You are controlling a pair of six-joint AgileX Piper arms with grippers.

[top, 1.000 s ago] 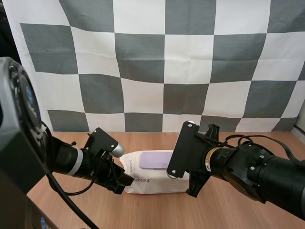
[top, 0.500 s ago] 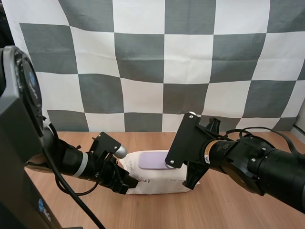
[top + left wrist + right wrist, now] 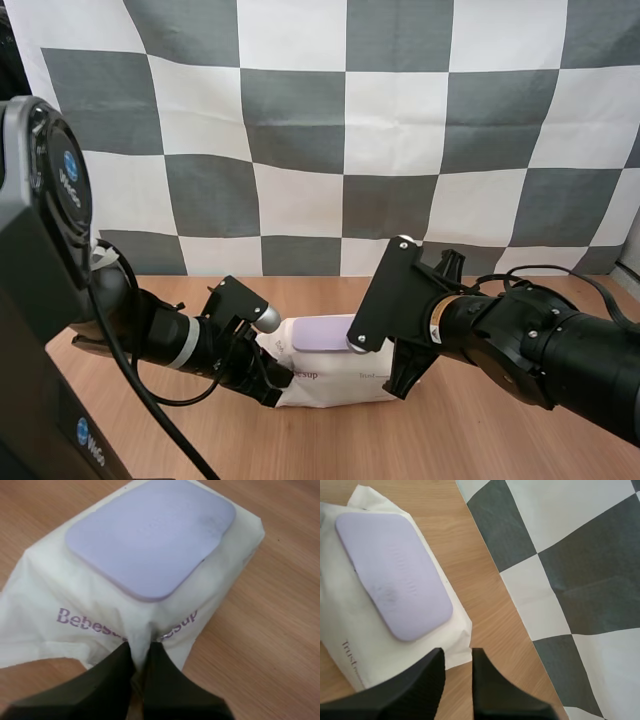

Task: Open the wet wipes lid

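A white wet wipes pack point(image 3: 340, 378) with a closed lilac lid point(image 3: 322, 333) lies on the wooden table between my two arms. My left gripper point(image 3: 274, 384) is at the pack's left end. In the left wrist view its fingers point(image 3: 112, 672) pinch the puckered white wrapper point(image 3: 100, 615) just below the lid point(image 3: 150, 535). My right gripper point(image 3: 398, 376) reaches down at the pack's right end. In the right wrist view it point(image 3: 458, 656) stands a little open above the pack's point(image 3: 350, 630) right end, close beside the lid point(image 3: 395, 575) and not touching it.
Bare wooden table point(image 3: 480, 440) lies in front of and to the right of the pack. A strip of table point(image 3: 300, 288) runs behind it.
My left gripper has closed onto the pack's left end and the wrapper there has bunched up. My right gripper's fingers have drawn closer together at the right end.
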